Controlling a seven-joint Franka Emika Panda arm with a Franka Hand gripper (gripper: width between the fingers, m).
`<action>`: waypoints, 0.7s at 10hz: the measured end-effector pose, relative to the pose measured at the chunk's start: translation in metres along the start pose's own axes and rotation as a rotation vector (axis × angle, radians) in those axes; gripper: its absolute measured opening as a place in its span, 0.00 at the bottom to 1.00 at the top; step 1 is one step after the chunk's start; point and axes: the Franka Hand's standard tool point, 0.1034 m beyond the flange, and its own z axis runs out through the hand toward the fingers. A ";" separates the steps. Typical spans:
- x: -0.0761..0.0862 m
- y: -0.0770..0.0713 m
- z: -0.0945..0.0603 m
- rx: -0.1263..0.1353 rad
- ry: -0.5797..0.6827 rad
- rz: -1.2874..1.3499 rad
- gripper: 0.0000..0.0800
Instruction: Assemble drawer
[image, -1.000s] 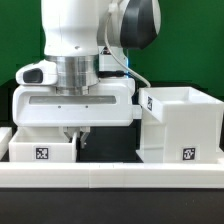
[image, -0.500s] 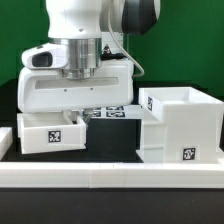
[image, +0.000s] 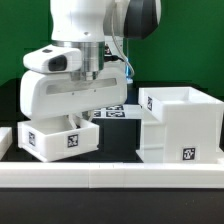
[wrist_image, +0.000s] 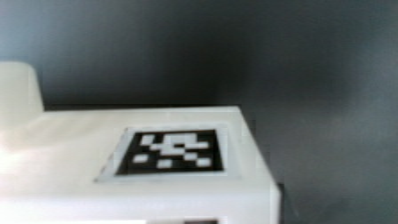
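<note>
Your gripper (image: 73, 120) is holding up the small tray (image: 60, 140). The tray's wall is hiding the fingertips, but the gripper is looking clamped on that wall, because the tray is hanging in the air instead of lying flat on the counter (image: 118, 142). In the wrist view, the tray's tag (wrist_image: 175, 152) is sitting close under the camera, with dark counter beyond it. Toward the exterior view's right, the housing (image: 180, 125) is standing upright and apart from the tray. The marker board (image: 115, 111) is lying behind the gap between them, and the long white rail (image: 110, 176) is running along the front. You are probably in the lifting step, raising and turning this tray before it is fitted into the housing. The next move is calling for you to line the tray up squarely with the housing's opening, and close the gap slowly. Which face is taking the tray is not clear from here.
</note>
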 end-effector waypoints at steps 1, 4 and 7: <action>0.000 0.000 0.000 0.001 -0.001 -0.055 0.05; -0.004 0.003 0.002 -0.006 -0.018 -0.352 0.05; -0.006 0.005 0.002 -0.009 -0.032 -0.530 0.05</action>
